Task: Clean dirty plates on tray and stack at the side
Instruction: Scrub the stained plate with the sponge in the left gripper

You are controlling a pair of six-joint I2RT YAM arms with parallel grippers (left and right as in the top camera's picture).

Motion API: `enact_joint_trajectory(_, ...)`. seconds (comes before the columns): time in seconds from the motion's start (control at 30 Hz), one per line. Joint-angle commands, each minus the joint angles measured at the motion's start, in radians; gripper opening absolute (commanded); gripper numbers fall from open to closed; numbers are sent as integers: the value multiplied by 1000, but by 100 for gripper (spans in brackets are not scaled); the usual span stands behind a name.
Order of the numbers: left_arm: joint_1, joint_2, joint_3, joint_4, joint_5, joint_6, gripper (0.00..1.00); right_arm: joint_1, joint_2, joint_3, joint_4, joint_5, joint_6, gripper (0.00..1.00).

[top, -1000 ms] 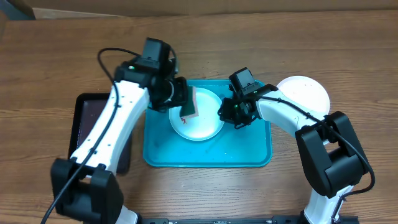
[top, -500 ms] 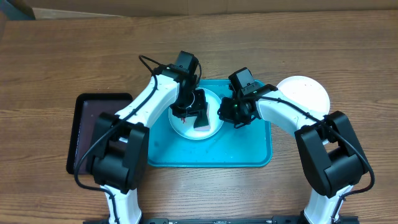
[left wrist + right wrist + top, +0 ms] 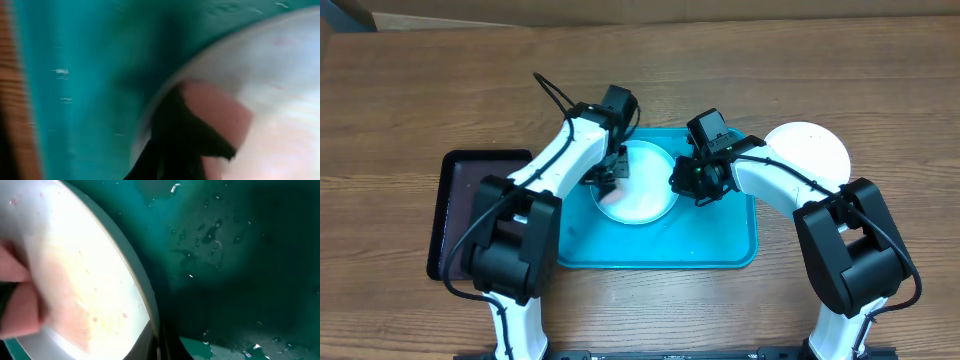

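One pale-rimmed plate (image 3: pixel 645 190) lies in the turquoise tray (image 3: pixel 720 245), with small red specks on it in the right wrist view (image 3: pixel 75 255). My left gripper (image 3: pixel 608 178) is shut on a pinkish sponge (image 3: pixel 612 196) pressed on the plate's left part. The left wrist view is blurred and shows the sponge (image 3: pixel 215 107) under a dark finger (image 3: pixel 185 145), on the plate (image 3: pixel 280 75). My right gripper (image 3: pixel 682 182) is shut on the plate's right rim; its fingers (image 3: pixel 157 340) straddle the rim. The other plates sit outside the tray.
White plates (image 3: pixel 810 150) sit on the table just right of the tray. A smaller black tray (image 3: pixel 460 200) lies at the left. Water drops lie on the tray floor (image 3: pixel 240 255). Wooden table all round.
My left gripper came down onto the plate with the sponge, then slid from the plate's middle to its left part. The right arm has not moved.
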Motion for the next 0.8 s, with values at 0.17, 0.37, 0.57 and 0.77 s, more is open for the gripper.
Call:
enact_joint_trajectory(0.17, 36, -78, 212, -105, -130, -17, 4, -2, 35, -9, -9, 35, 0, 4)
enact_joint_trajectory(0.37, 34, -117, 247, -69, 213, -13, 4, -2, 35, -9, -8, 27, 0, 4)
enact_joint_trajectory(0.57, -6, -39, 185, 7, 454, -13, 4, -2, 35, -9, -1, 23, 1, 4)
enact_joint_trajectory(0.77, -56, 108, 161, 29, 455, -13, 4, -2, 35, -9, -2, 23, 0, 4)
